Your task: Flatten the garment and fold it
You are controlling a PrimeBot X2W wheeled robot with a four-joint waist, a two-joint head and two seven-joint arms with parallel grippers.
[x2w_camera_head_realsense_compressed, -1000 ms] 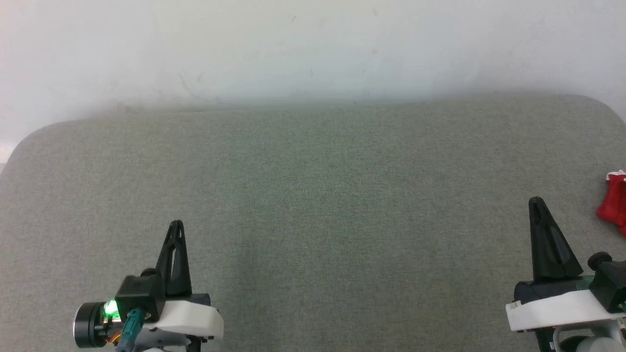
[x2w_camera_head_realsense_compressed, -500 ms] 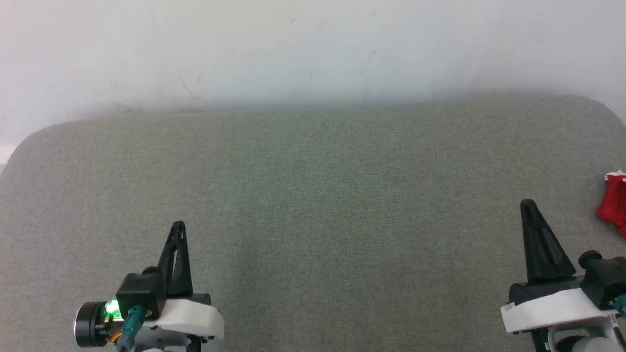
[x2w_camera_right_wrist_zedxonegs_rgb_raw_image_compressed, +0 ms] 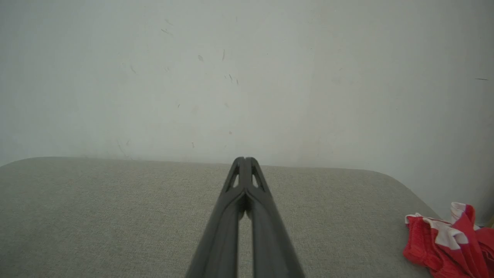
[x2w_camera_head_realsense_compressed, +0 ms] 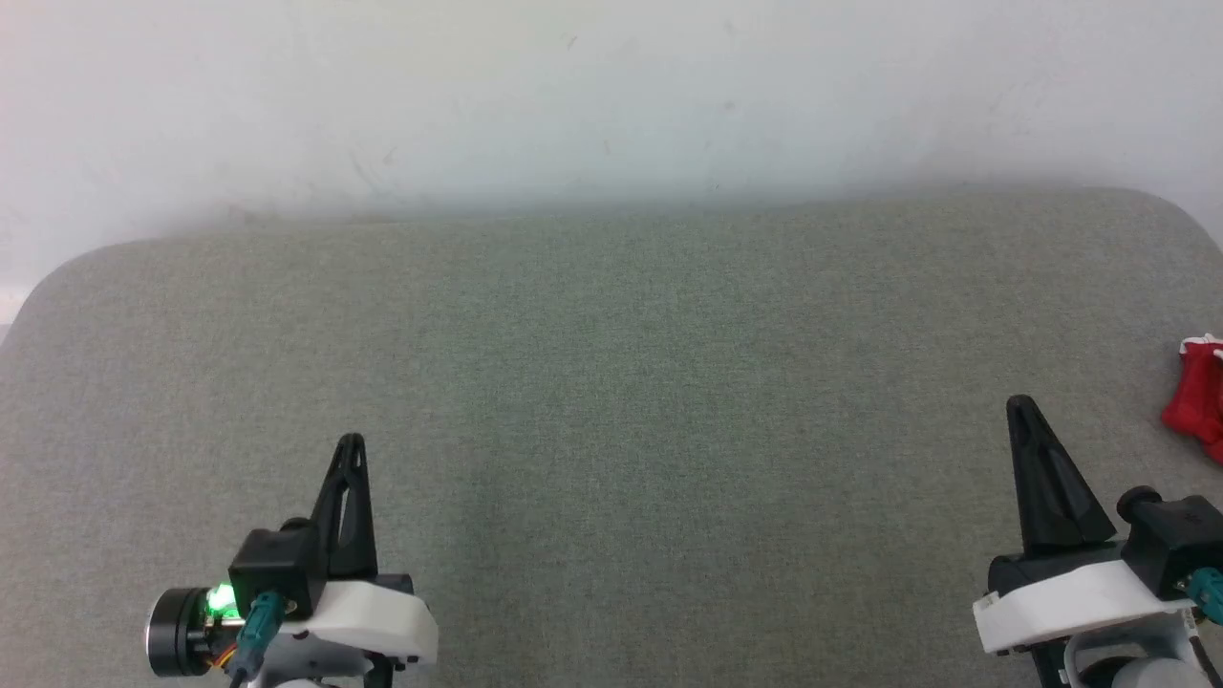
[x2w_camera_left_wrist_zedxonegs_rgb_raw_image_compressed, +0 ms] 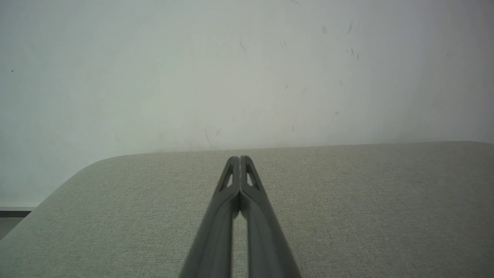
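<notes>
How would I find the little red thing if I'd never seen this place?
Start at the big grey padded surface in front of the white wall. Go to its right edge, beyond the right gripper, where the cloth lies in a crumpled heap. Its bright red colour with white trim stands out from the plain grey around it.

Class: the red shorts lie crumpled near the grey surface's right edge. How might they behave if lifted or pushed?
Likely floppy: the garment lies in soft crumpled folds, so it should drape from a pinch. Probably light; it looks thin. Pushed over the textured grey surface, it may bunch, not slide.
</notes>
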